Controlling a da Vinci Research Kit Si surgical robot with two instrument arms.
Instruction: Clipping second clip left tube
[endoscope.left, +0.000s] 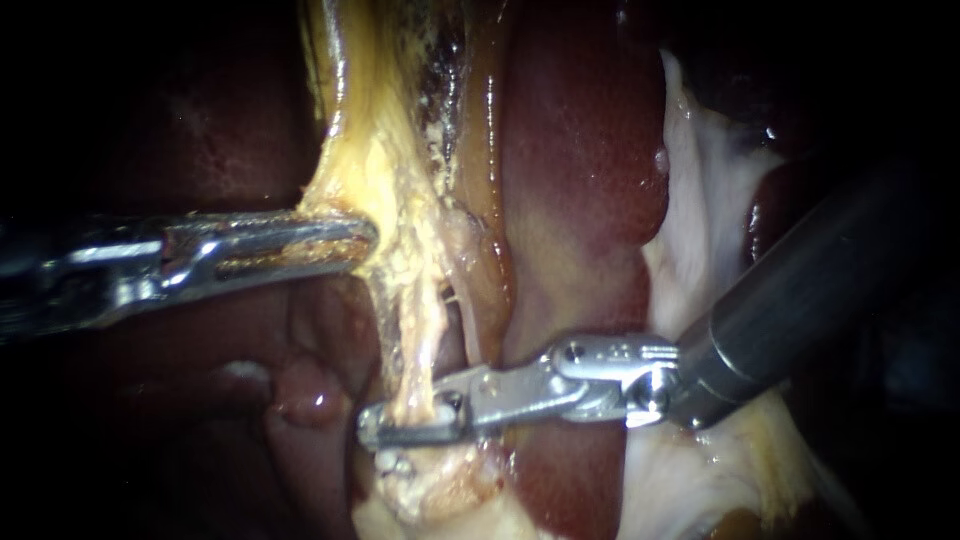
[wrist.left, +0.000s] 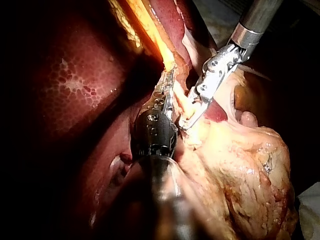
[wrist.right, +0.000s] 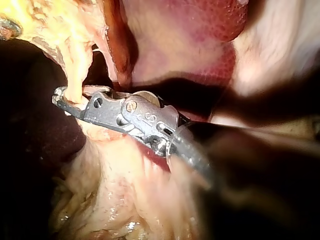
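Beside the glossy dark red liver (endoscope.left: 585, 150) runs the pale yellow, stringy left tube (endoscope.left: 412, 345). The slender steel right instrument (endoscope.left: 408, 424) has its jaws clamped across the tube's lower end. The steel left instrument (endoscope.left: 362, 238) has its jaws closed on yellow fatty tissue (endoscope.left: 365, 150) higher up.

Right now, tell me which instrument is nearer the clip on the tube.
Right. The right instrument sits across the tube just above the clip; the left instrument grips the yellow tissue much farther up.
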